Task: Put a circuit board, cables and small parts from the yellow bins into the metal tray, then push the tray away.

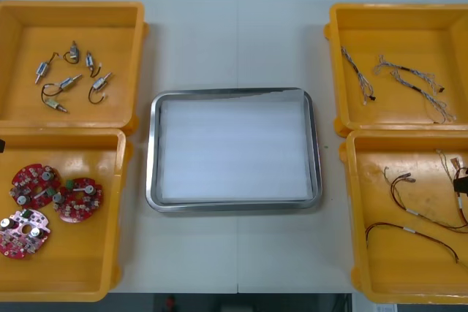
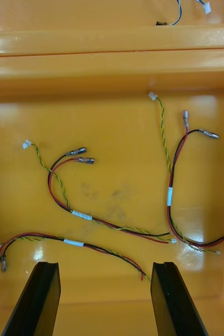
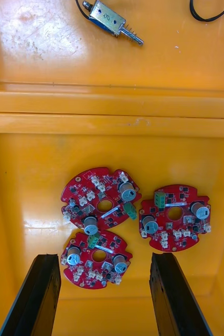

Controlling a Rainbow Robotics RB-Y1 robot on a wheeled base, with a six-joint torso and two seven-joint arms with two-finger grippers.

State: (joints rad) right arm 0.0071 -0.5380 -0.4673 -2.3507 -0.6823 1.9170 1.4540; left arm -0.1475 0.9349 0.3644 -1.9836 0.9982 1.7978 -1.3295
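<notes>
The metal tray (image 1: 316, 144), white inside, lies at the table's middle with nothing in it. My left gripper (image 3: 104, 258) hangs open above the near left yellow bin (image 1: 110, 253). Three round red circuit boards lie there, and the nearest board (image 3: 96, 260) sits between the fingers, below them. The other two boards (image 3: 101, 202) (image 3: 174, 218) lie just beyond. My right gripper (image 2: 105, 266) hangs open over the near right yellow bin (image 1: 358, 217), above red and yellow cables (image 2: 91, 216). One cable's end (image 2: 135, 268) reaches between the fingers. Neither gripper holds anything.
The far left bin (image 1: 139, 49) holds several small metal parts (image 1: 69, 82); one part (image 3: 109, 18) lies beyond the bin wall. The far right bin (image 1: 336, 49) holds twisted blue and white cables (image 1: 413, 82). Bare table surrounds the tray.
</notes>
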